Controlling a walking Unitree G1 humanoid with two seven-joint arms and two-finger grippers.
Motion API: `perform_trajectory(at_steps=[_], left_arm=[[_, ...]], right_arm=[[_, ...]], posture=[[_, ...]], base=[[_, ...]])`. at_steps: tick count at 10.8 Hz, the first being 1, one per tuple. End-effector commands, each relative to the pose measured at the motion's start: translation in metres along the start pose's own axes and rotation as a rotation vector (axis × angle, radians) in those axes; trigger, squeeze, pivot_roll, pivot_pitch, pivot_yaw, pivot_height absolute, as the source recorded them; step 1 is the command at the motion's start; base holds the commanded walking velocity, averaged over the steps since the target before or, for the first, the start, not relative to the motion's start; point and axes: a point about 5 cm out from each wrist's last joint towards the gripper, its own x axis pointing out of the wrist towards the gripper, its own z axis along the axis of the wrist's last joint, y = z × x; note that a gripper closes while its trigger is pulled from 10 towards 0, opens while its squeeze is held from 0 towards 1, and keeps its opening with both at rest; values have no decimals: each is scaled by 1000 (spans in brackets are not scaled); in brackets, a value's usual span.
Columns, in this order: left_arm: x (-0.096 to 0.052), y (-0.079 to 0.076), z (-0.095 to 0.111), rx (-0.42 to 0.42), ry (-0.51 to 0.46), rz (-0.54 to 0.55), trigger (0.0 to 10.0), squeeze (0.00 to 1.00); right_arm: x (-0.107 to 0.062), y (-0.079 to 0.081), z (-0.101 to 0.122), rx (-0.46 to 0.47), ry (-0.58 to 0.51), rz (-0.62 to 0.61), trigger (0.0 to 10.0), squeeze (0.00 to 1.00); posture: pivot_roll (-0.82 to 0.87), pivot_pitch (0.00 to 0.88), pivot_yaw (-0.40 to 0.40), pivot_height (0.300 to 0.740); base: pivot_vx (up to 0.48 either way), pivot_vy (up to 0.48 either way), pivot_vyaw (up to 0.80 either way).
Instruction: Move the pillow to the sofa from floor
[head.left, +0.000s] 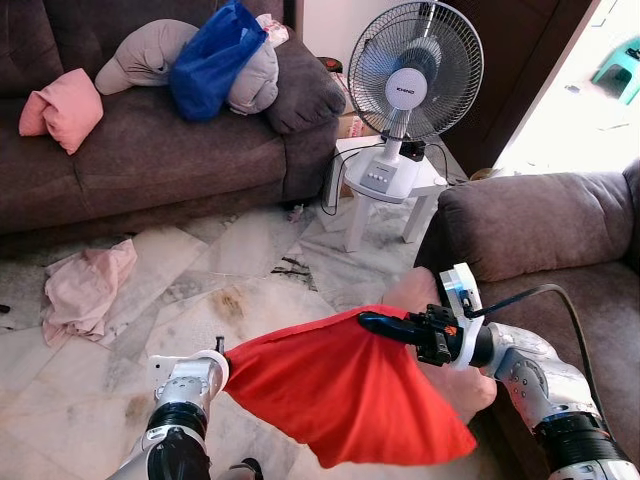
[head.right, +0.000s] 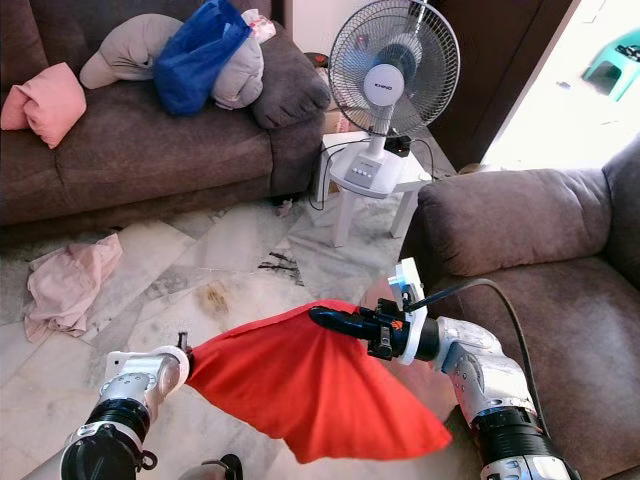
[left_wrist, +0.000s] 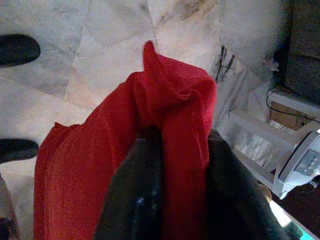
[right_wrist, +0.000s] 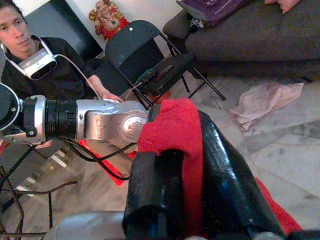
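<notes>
A: Item one, the grippers?

B: Left gripper (head.left: 222, 362), fingers pinched together on one corner of the red pillow (head.left: 345, 385); the left wrist view shows the cloth squeezed between both fingers (left_wrist: 135, 200). Right gripper (head.left: 372, 322), fingers likewise clamped on the opposite upper edge, red fabric wedged between them in the right wrist view.

A: Item two, the pillow itself?

B: Red, limp, hanging stretched between the two grippers, clear of the marble floor (head.left: 200, 290). Its lower corner droops toward the near sofa (head.left: 540, 225) on the robot's right (it reads more like a slack cover than a stuffed cushion).

A: Surroundings?

B: Far sofa (head.left: 150, 150) across the room, carrying a pink cushion (head.left: 62, 108), a grey cushion (head.left: 150, 55) and a blue bag (head.left: 212, 60). A pink cloth (head.left: 85, 290) lies crumpled on the floor before it. A fan (head.left: 412, 80) stands on a small white desk (head.left: 385, 195) between the two sofas. A seated person (right_wrist: 45, 65) and a folding chair (right_wrist: 150, 55) appear in the right wrist view.

A: Status of the job?

B: Lift complete, judging by the pillow being off the floor in a two-sided hold. Outstanding: carry it over a sofa seat, the near one being closest, lower it, and release both grips.
</notes>
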Motion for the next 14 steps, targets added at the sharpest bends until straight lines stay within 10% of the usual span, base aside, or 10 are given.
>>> perform_trajectory(at_steps=[1,6,8,9,11,14], left_arm=[[1,7,-2,26,0,23,0,0],[0,6,11,82,-81,15,0,0],[-4,-9,24,248,-211,-73,235,0],[-10,-23,30,378,-298,-171,10000,0],[-26,-47,34,614,-467,-327,10000,0],[-40,-63,23,723,-543,-493,10000,0]], right_arm=[[6,6,23,-95,-36,69,10000,0],[8,7,20,-89,-39,75,10000,0],[10,3,16,-108,-35,29,10000,0],[14,-14,13,-165,-40,-166,10000,0],[16,-38,3,-204,-21,-480,10000,0],[26,-44,-10,-193,-53,-602,10000,0]], posture=[[64,124,-94,740],[68,120,-86,740],[69,116,-82,740],[71,116,-80,740],[81,119,-74,740],[89,123,-71,740]], base=[[0,0,0],[0,0,0],[0,0,0],[0,0,0],[0,0,0],[0,0,0]])
